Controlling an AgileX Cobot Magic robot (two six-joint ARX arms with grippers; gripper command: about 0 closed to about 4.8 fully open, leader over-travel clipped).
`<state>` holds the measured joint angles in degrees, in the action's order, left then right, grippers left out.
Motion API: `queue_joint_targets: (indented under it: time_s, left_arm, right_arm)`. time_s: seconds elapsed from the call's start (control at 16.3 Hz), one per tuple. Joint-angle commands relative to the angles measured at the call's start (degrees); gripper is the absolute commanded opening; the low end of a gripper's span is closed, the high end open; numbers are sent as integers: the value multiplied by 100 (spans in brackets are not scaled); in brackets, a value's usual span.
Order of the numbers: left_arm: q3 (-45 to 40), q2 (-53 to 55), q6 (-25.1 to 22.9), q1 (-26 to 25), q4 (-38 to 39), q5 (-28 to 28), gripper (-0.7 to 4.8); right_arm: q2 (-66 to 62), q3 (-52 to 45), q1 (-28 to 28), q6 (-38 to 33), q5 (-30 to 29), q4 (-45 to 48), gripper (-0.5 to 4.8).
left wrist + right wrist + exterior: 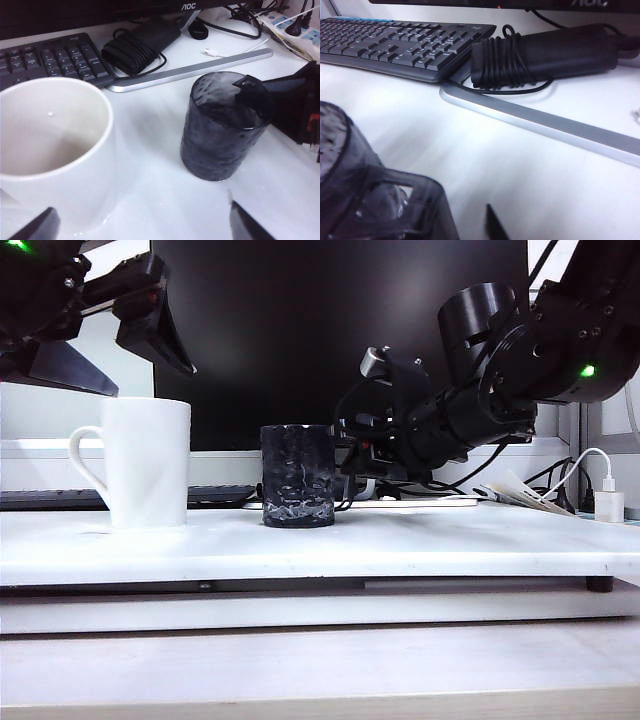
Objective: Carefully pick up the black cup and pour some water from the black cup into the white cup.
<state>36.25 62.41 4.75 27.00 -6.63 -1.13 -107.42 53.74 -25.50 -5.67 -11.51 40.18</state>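
Reaching the black cup (298, 476)'s side, the right hand (350, 455)'s grip is unclear; left hand (110, 350) open above the white cup (145, 462).

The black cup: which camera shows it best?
The exterior view: the whole black cup stands side-on beside the white cup, with the right tool at it. The left wrist view shows it from above, partly covered by that tool; the right wrist view catches only a blurred close-up.

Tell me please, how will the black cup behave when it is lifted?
The black cup looks rigid, so probably stiff. Its bumpy wall may help grip. It stands upright on the table; tilting could spill. The right gripper is at its handle.
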Motion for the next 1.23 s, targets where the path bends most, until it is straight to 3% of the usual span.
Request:
queue_joint_targets:
  time_s: [0.06, 0.18, 0.61, 0.8, 0.92, 1.04, 1.23]
  left_arm:
    - [13, -13, -4, 2, -20, -17, 479]
    - [13, -13, -4, 2, 39, -20, 479]
    - [28, -256, -28, -37, -81, -330, 479]
    - [181, -509, -529, -61, -52, -575, 479]
    - [535, -522, -483, -297, 317, -505, 479]
    - [702, -522, -385, -627, 411, -111, 479]
    - [776, -407, -382, -1305, 509, 876, 479]
  right_arm:
    - [17, 15, -7, -37, 50, 127, 52]
    - [17, 15, -7, -37, 50, 125, -7]
    - [761, 22, -7, -46, -22, -240, -6]
    - [1766, 407, -7, -17, 2, -1510, -6]
    - [2144, 1259, -7, 46, 2, -2706, -6]
    - [2151, 2114, -9, 125, 46, -3373, -6]
    - [1749, 3099, -9, 125, 127, -3593, -7]
